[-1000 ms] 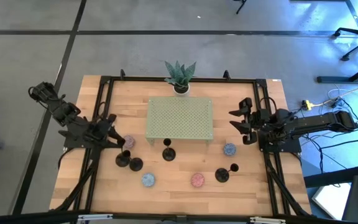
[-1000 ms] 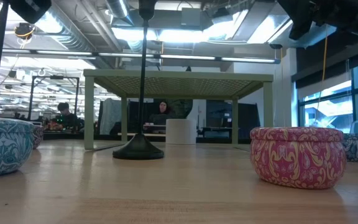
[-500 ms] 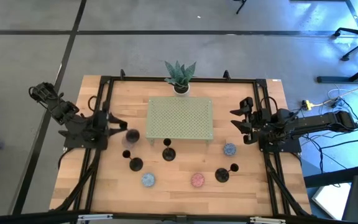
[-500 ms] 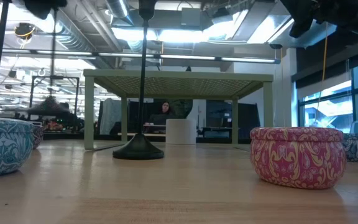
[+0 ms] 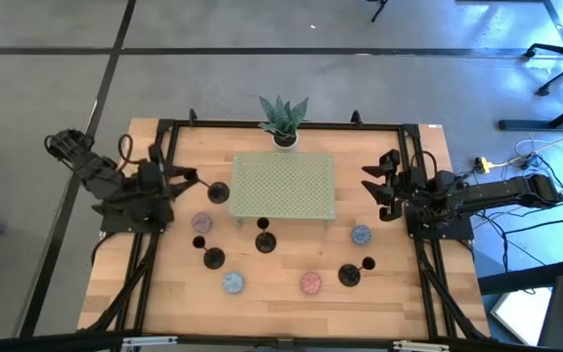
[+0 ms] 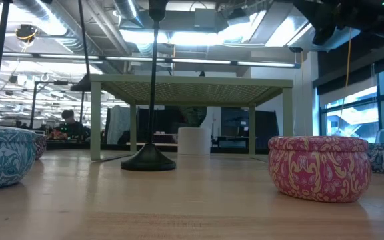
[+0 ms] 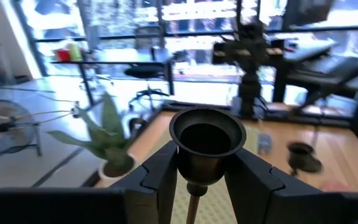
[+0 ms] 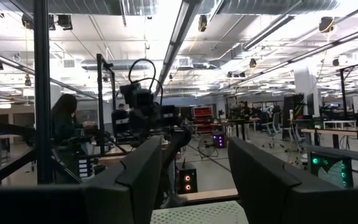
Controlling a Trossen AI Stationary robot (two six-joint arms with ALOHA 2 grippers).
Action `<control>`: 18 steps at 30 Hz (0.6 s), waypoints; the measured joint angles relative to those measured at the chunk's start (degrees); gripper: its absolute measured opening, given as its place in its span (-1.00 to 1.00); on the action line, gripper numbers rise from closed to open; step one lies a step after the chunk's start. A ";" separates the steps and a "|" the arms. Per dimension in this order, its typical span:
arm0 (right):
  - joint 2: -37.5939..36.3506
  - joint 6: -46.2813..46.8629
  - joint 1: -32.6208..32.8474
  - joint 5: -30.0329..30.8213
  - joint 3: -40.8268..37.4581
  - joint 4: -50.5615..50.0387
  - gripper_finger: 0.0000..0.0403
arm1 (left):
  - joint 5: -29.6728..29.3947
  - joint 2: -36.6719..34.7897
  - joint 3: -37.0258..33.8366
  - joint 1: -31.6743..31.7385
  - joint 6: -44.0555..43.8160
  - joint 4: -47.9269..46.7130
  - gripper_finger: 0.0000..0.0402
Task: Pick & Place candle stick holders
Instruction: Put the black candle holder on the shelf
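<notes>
My left gripper (image 5: 194, 182) is shut on a black candle stick holder, whose round base (image 5: 217, 193) hangs in the air beside the left edge of the green perforated platform (image 5: 283, 186). In the low view its stem (image 6: 82, 40) and base (image 6: 87, 83) hang about level with the platform top. Three more black holders stand on their bases on the table: one (image 5: 212, 258), one (image 5: 264, 242) that is the near one in the low view (image 6: 151, 160), and one (image 5: 348, 276). My right gripper (image 5: 371, 191) is open and empty at the right of the platform. My left gripper pinches the holder's small cup (image 7: 194, 163) at the top of the stem between its two fingers (image 7: 160, 177), one on each side. The fingers come about level from the table's left. The holder hangs below them nearly upright, its base clear of the table.
Several patterned tins sit on the table: pink (image 5: 200, 223), blue (image 5: 233, 283), pink (image 5: 310, 284) and blue (image 5: 361, 235). A potted plant (image 5: 283, 119) stands at the far edge behind the platform. A black frame runs along the table's edges.
My left gripper has risen and gone toward the table's far edge, up to the platform's left side, with the holder. The holder, which stood at the front left beside another, is now lifted clear of the table.
</notes>
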 joint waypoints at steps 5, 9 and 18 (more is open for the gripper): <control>-0.01 -0.40 0.00 0.02 0.00 0.07 -0.05 | -5.26 0.05 3.49 0.01 1.75 0.00 -0.43; -0.01 -2.39 0.00 0.06 0.00 0.12 -0.05 | -7.41 1.25 6.15 0.01 1.99 0.43 -0.42; -0.01 -2.99 -0.12 4.04 0.00 1.05 -0.05 | -7.58 7.83 7.79 4.18 6.65 10.39 -0.42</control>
